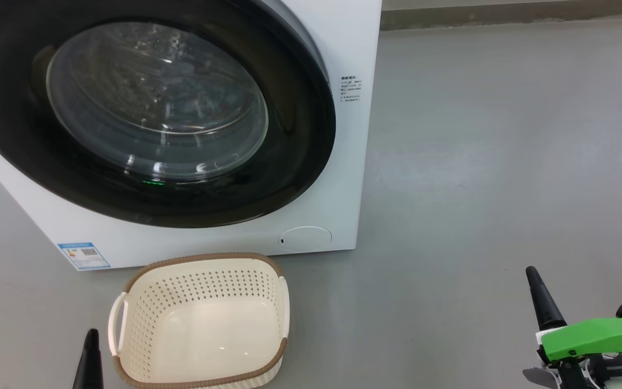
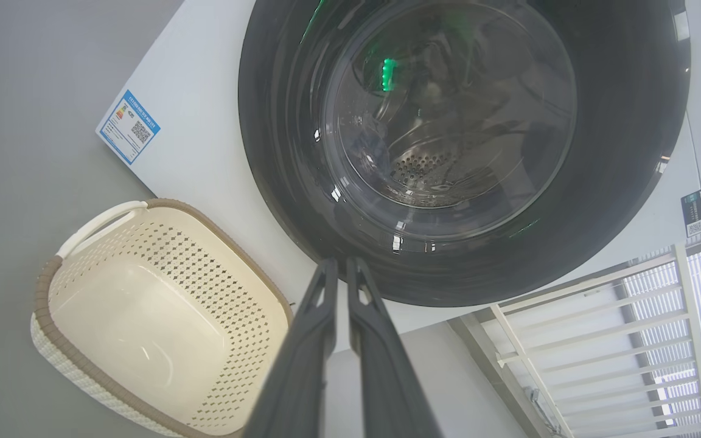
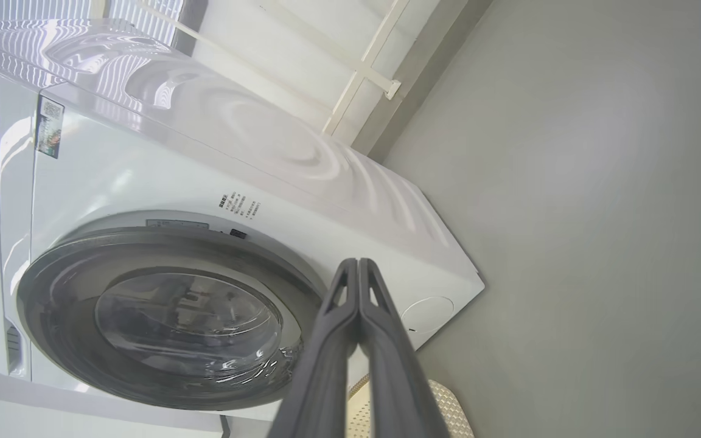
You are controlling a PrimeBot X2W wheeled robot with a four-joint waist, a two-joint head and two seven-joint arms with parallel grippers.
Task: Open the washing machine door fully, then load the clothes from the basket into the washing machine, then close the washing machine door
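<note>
Head view: your left pincer, fingers pressed together, hovers just beside the basket, which stands on the grey floor. Your right pincer, likewise closed on nothing, hangs well apart to the right. Behind the basket, the washing machine door lies flush against the washing machine, a blue label sticker low on its front.

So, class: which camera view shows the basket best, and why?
The head view: the basket appears almost whole and empty, before the washing machine. The left wrist view shows it partly hidden behind the left gripper; the right wrist view catches a corner.
</note>
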